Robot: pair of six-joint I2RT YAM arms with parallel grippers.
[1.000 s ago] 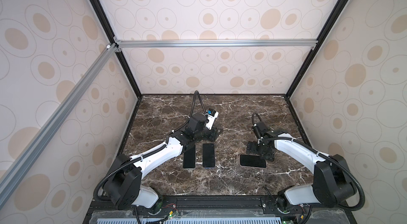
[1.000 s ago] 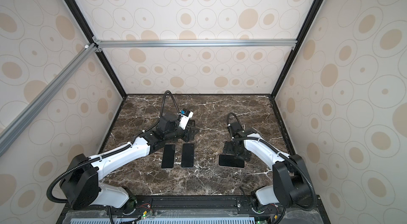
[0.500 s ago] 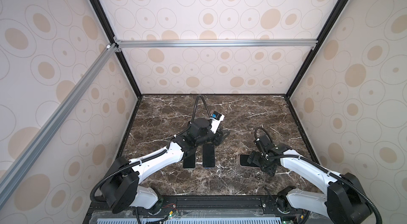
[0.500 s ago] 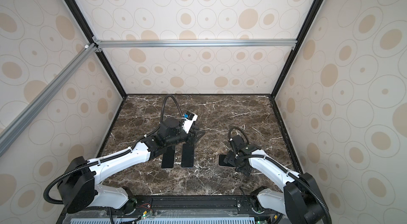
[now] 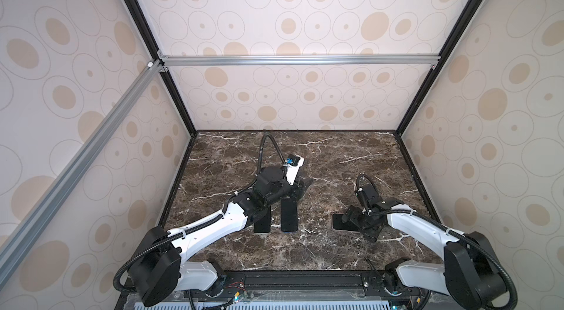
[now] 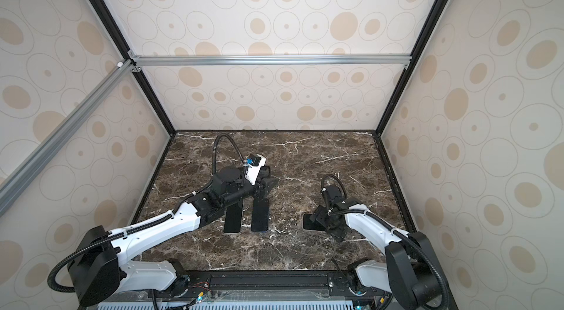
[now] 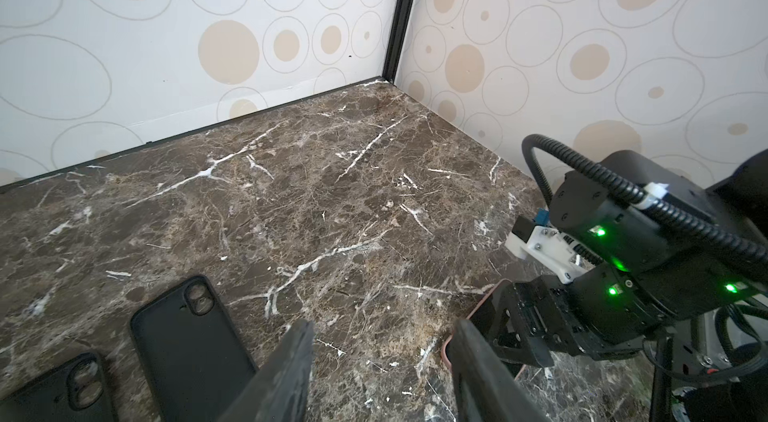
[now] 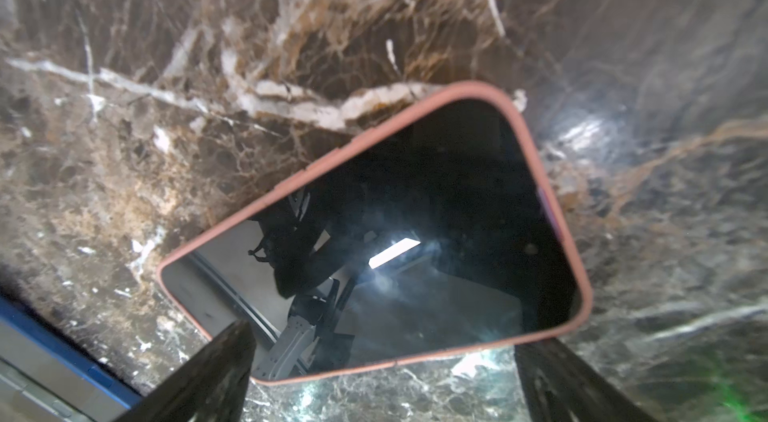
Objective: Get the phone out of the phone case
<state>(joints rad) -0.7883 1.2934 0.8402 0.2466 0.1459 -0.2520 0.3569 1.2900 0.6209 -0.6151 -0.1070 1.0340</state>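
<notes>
Obs. 1, right side. My right gripper (image 5: 358,226) hangs low over the phone (image 5: 337,221), which lies flat and screen up on the marble tabletop (image 5: 351,156). The jaws are spread wide and are not closed on anything. In the right wrist view the two fingers (image 8: 199,378) reach the long edge of the phone (image 8: 415,212) nearest my wrist, and the rest of the phone lies crosswise beyond the fingertips. One finger overlaps a corner of the phone. I cannot tell whether it touches.

Obs. 2, phone. It has a dark glossy screen and a pink rim all round, with small button bumps on one long edge. I cannot tell whether the rim is a case or the phone's own frame.

Obs. 3, left side. My left gripper (image 5: 300,188) reaches toward the middle of the table, above the surface. Its jaws stand apart and bare marble shows between them in the left wrist view (image 7: 380,328). It grasps nothing.

Obs. 4, cases. Two black cases lie flat and side by side, camera cutouts up, just behind my left fingertips and under that wrist and forearm. These are the nearer black phone case (image 7: 189,341) and the farther black phone case (image 7: 62,391). They are close together but not touching, and well apart from the phone under my right gripper. I cannot tell whether either one holds a phone.
</notes>
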